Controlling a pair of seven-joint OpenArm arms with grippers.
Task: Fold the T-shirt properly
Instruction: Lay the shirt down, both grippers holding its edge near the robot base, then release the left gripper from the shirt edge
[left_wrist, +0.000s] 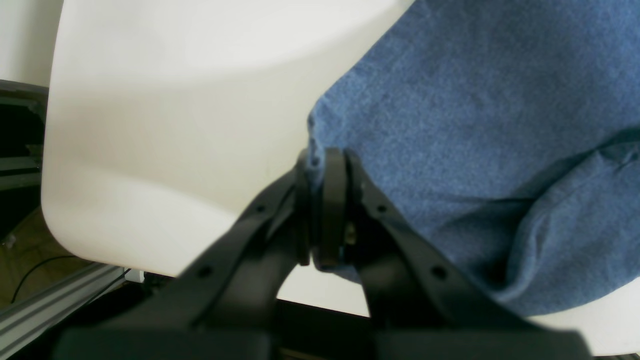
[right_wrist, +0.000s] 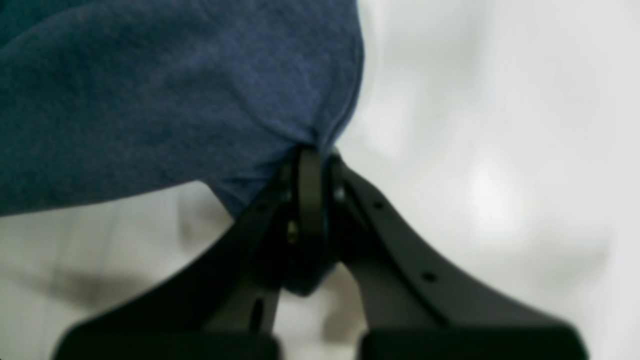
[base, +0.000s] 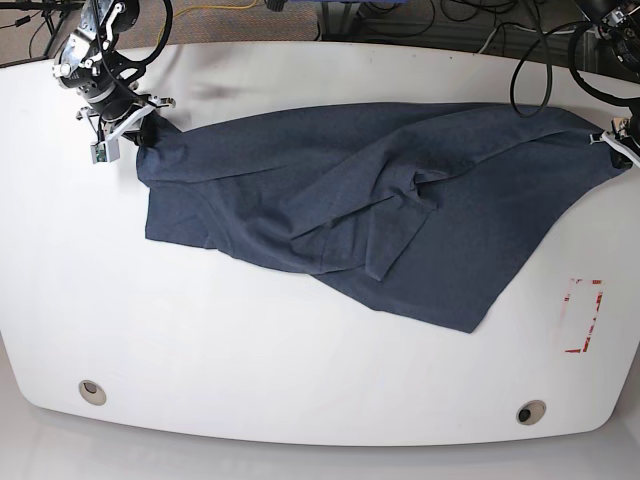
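At the far left we see the right gripper (base: 140, 128) clamped shut on a small pinch of the T-shirt (base: 400, 210); the close view shows only a thin bunch of cloth between its jaws, so we judge a hard pull could slip it free. The T-shirt lies stretched across the white table (base: 250, 340), rumpled, with a loose flap folded over its middle and its near edge sagging toward us; lifted as it is, it would probably fold crooked. Two round holes sit near the table's front edge. Near right lies a red rectangle mark (base: 582, 315). At the far right, the left gripper (base: 612, 140) is closed on the other corner, near the table's edge.
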